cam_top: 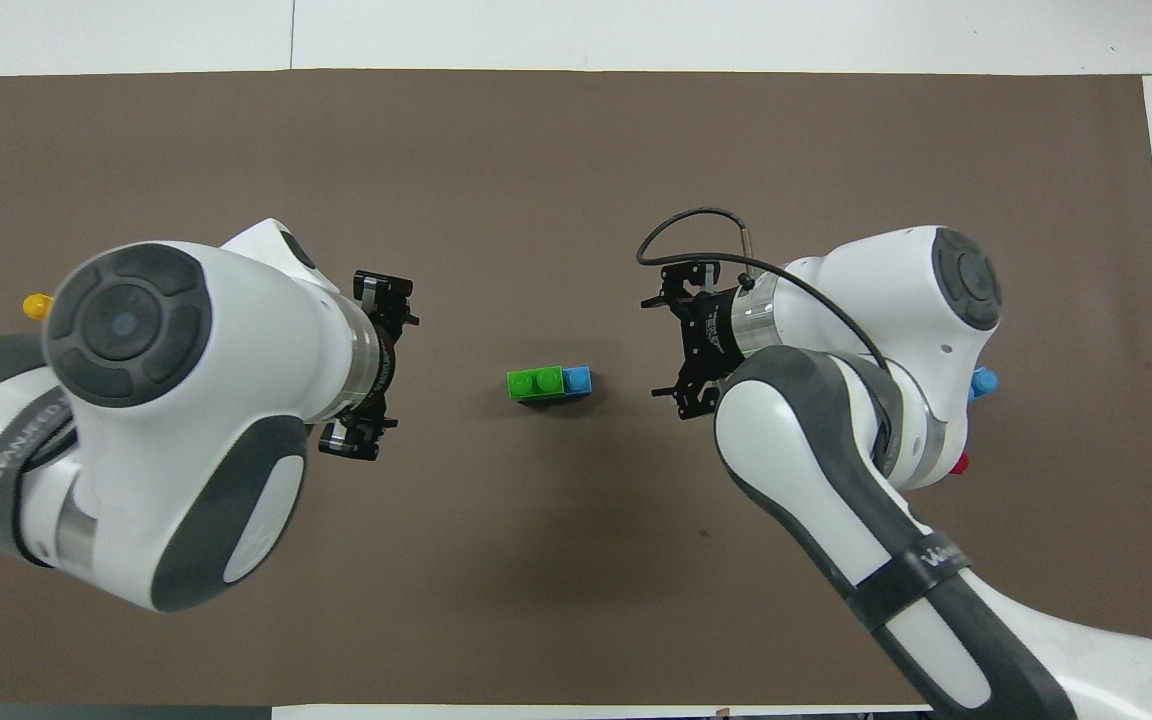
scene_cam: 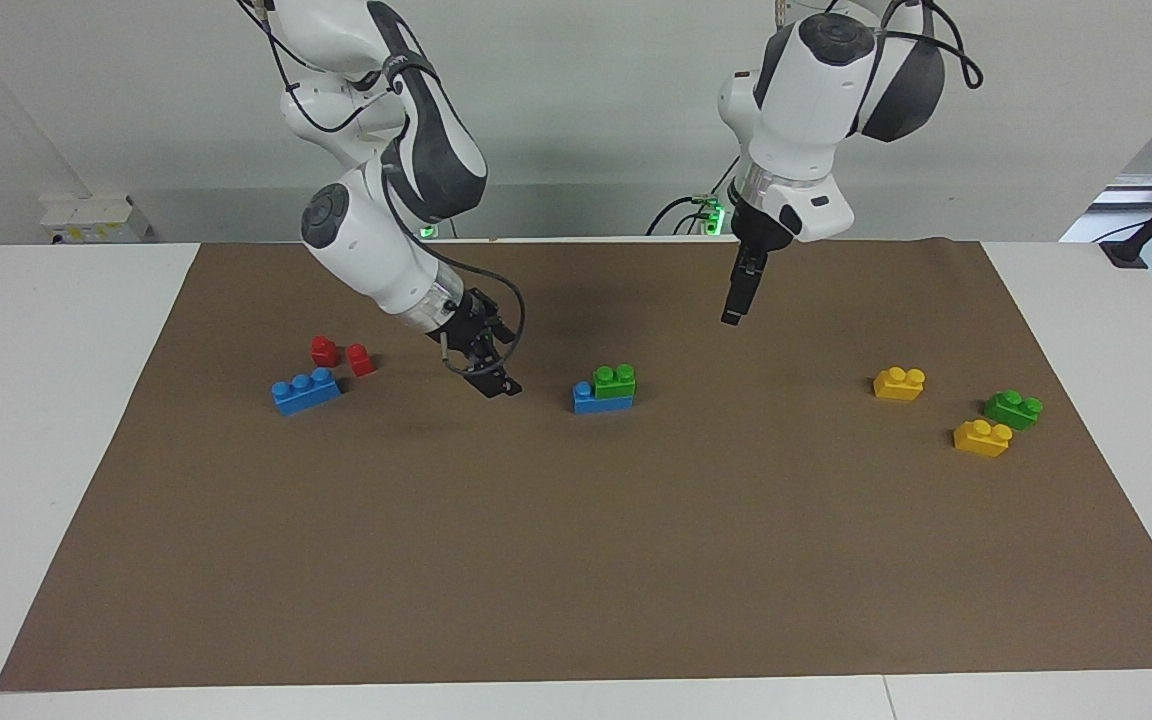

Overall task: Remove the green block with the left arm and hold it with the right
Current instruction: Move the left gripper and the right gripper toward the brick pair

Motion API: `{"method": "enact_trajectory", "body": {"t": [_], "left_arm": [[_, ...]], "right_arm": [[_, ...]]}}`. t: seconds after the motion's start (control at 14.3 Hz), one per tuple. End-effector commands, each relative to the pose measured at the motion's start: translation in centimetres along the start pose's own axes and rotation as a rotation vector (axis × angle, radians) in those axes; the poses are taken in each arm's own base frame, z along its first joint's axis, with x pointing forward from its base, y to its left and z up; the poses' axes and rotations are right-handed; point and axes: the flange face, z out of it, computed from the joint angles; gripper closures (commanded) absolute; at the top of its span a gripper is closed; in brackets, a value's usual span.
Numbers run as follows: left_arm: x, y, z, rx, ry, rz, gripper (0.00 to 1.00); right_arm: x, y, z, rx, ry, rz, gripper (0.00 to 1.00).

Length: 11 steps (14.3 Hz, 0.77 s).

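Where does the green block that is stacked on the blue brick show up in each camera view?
Facing view: the green block sits near the middle of the brown mat, on the blue brick, toward the brick's left-arm end.
Overhead view: the green block lies mid-mat, between the two arms' end effectors.
Shared landmark: the blue brick's one uncovered stud, beside the green block.

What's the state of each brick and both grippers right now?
green block: stacked on blue brick, ungripped.
left gripper: in the air, over the mat, holding nothing.
right gripper: in the air beside the stack, not touching it.
loose blue brick: on the mat.
red bricks: two, on the mat.
yellow bricks: two, loose.
second green brick: loose, beside the yellow ones.
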Motion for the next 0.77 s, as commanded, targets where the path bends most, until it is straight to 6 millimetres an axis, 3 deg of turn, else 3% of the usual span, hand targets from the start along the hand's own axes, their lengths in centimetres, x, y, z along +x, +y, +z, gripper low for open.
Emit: {"method": "enact_trajectory", "body": {"t": [0.0, 0.21, 0.35, 0.49, 0.7], "left_arm": [[-2.2, 0.3, 2.6, 0.001, -0.016, -0.155, 0.00], [-4.8, 0.3, 5.5, -0.002, -0.010, -0.204, 0.00], [-5.1, 0.8, 7.2, -0.003, 0.008, -0.268, 0.00], [-6.6, 0.6, 9.3, -0.011, 0.035, -0.332, 0.00], [-6.6, 1.1, 10.2, -0.034, 0.027, -0.397, 0.00]], "right_arm": [[0.0, 0.5, 2.9, 0.014, 0.008, 0.021, 0.03], [-0.2, 0.5, 6.5, 0.047, 0.020, 0.029, 0.03], [-0.8, 0.8, 8.8, 0.073, 0.024, 0.032, 0.03], [-0.9, 1.1, 10.3, 0.082, 0.032, 0.034, 0.03], [-1.1, 1.5, 12.4, 0.084, 0.047, 0.024, 0.03]]}}
